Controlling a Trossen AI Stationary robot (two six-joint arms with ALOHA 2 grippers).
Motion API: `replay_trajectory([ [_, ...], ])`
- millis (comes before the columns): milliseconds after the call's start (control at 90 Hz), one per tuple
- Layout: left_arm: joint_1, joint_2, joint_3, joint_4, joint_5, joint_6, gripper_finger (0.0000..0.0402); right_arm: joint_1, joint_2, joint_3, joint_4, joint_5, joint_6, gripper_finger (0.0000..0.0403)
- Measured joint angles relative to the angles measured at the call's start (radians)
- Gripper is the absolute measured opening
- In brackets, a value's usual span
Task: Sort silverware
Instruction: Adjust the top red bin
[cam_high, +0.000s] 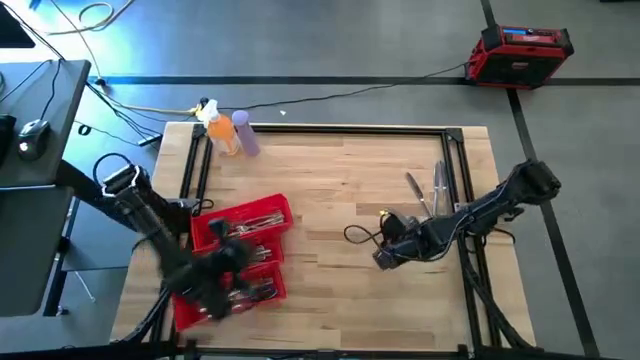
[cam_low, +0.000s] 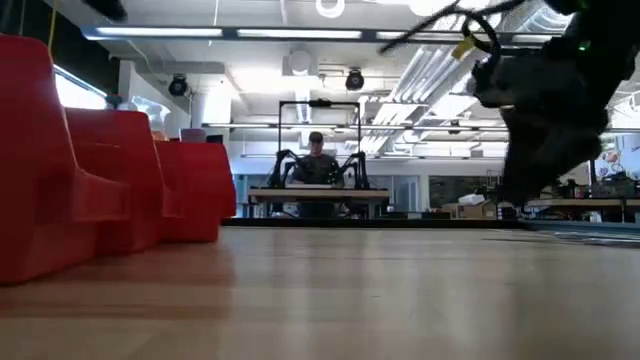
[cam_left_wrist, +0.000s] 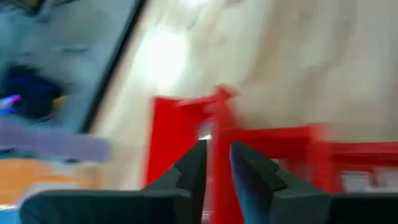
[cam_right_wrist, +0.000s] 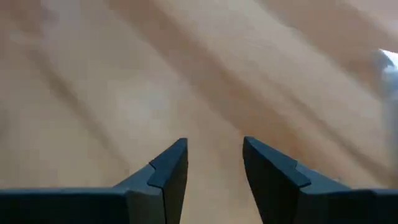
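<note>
The red tray (cam_high: 275, 215) stands at the table's left, with silverware (cam_high: 255, 222) lying in its compartments. My left gripper (cam_high: 215, 278) hovers over the tray's near part. In its wrist view the fingers (cam_left_wrist: 216, 155) stand a narrow gap apart, above a red dividing wall (cam_left_wrist: 217, 112), with nothing seen between them. Two loose pieces of silverware (cam_high: 414, 184) (cam_high: 440, 182) lie flat on the wood at the far right. My right gripper (cam_high: 385, 256) is open over bare wood right of centre, nearer than those pieces; its fingers (cam_right_wrist: 214, 152) hold nothing.
An orange bottle (cam_high: 226, 134) and a purple bottle (cam_high: 248, 136) stand at the far left corner. A black frame rail (cam_high: 330, 128) runs round the table. Bare wood (cam_high: 330, 220) lies between tray and right gripper. A person (cam_low: 316, 150) sits far behind the table.
</note>
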Motion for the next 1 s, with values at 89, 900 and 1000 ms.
replay_trajectory([
  [89, 0.125, 0.001, -0.044, 0.007, 0.034, 0.129, 0.0021, 0.045, 0.021, -0.006, 0.171, 0.052, -0.055, 0.0139],
  [900, 0.334, -0.009, -0.319, 0.171, 0.602, 0.448, 0.0000, 0.171, 0.086, 0.003, 0.377, 0.172, -0.138, 0.0139],
  [1000, 0.282, -0.009, -0.319, 0.147, 0.627, 0.409, 0.0000, 0.171, 0.086, 0.003, 0.410, 0.179, -0.162, 0.0139],
])
